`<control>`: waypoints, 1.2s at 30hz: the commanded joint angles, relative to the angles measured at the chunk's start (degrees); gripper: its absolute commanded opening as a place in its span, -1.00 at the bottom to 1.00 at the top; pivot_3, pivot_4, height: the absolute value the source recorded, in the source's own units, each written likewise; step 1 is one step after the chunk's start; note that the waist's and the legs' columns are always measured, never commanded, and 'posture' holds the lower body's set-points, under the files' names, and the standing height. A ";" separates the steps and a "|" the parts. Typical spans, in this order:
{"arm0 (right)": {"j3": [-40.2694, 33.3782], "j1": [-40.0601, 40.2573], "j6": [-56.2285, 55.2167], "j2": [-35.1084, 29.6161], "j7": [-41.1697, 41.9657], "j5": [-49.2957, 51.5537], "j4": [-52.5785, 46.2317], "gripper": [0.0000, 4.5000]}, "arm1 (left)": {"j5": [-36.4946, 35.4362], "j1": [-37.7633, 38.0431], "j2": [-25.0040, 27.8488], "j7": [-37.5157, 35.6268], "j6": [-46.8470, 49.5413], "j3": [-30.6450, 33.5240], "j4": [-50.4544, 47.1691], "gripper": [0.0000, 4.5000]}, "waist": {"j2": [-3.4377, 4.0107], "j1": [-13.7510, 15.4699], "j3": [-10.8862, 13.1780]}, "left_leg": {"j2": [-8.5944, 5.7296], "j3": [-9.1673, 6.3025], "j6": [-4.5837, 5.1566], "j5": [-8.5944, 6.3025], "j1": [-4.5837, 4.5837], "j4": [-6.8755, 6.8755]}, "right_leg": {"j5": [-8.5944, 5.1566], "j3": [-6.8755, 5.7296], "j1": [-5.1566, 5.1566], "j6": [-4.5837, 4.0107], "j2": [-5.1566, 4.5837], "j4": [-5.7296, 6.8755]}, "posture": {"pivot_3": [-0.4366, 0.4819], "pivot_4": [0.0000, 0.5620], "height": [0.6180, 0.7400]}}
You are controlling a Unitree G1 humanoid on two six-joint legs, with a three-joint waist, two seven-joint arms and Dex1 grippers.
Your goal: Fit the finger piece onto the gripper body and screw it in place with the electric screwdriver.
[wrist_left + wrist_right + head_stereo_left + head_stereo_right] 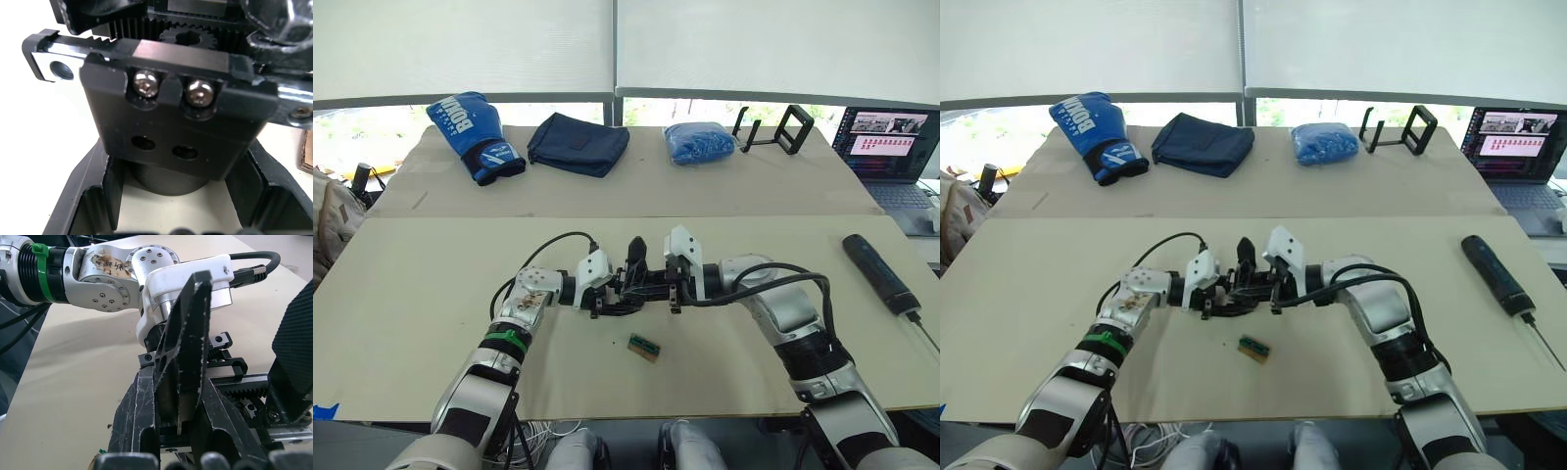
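Left gripper (607, 304) is grasping the gripper body (631, 292) and right gripper the finger piece above the counter (411, 294); electric screwdriver (879, 272) is lying well apart.

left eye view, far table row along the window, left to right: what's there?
Blue boxing glove → dark navy pouch → blue crumpled bundle → black frame stand → open laptop.

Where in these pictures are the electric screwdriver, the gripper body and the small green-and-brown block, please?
electric screwdriver (879, 271): left eye view, middle of its black handle.
gripper body (171, 137): left wrist view, its black front face.
green-and-brown block (644, 348): left eye view, its top.
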 commanded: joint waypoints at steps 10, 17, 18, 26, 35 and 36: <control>1.82 0.40 1.24 0.32 -0.28 -1.08 -0.89 -0.83 | 0.02 0.88 -0.45 -0.44 0.64 -0.76 -0.77 0.03 | 0.00 -0.01 0.00 | 0.00 0.00 0.00 0.00 0.01 0.00 | 0.00 0.00 0.00 0.00 0.00 0.00 | -0.05 -0.47 1.00; 2.62 0.26 4.19 -0.74 -0.41 -1.41 -1.65 -0.83 | 0.01 1.02 -0.45 -0.38 0.78 -0.78 -1.00 0.03 | 0.01 0.00 -0.01 | 0.00 0.00 0.00 0.00 0.01 0.00 | 0.00 0.00 0.00 0.00 0.00 0.00 | -0.05 -0.47 1.00; 2.54 0.07 4.23 -0.92 -0.56 -1.62 -1.42 -0.83 | 0.00 1.03 -0.45 -0.37 0.79 -0.77 -1.01 0.03 | 0.00 0.00 -0.01 | 0.00 0.00 0.00 0.00 0.01 0.00 | 0.00 0.00 0.00 0.00 -0.01 0.01 | -0.05 -0.47 1.00; 1.82 -0.97 3.87 -1.73 -0.89 -1.65 -0.43 -0.83 | 0.00 1.20 -0.42 -0.36 0.70 -0.81 -0.99 0.03 | 0.01 0.03 -0.01 | 0.00 0.00 0.00 0.00 0.01 0.00 | 0.00 0.00 0.01 0.00 -0.02 0.00 | -0.05 -0.47 1.00; 1.07 -1.19 3.46 -1.90 -1.64 -1.61 -0.37 -0.83 | -0.01 1.23 -0.35 -0.33 0.69 -0.77 -1.08 0.03 | 0.00 0.03 -0.01 | 0.00 -0.01 0.00 0.00 0.01 0.00 | 0.00 0.00 0.01 0.00 -0.02 0.00 | -0.05 -0.47 1.00; 1.01 -1.14 3.54 -2.01 -1.58 -1.54 -0.50 -0.83 | 0.00 1.25 -0.32 -0.33 0.69 -0.77 -1.09 0.03 | 0.00 0.03 -0.01 | 0.00 0.00 0.00 0.00 0.01 0.00 | 0.00 0.00 0.01 0.00 -0.02 0.01 | -0.05 -0.47 1.00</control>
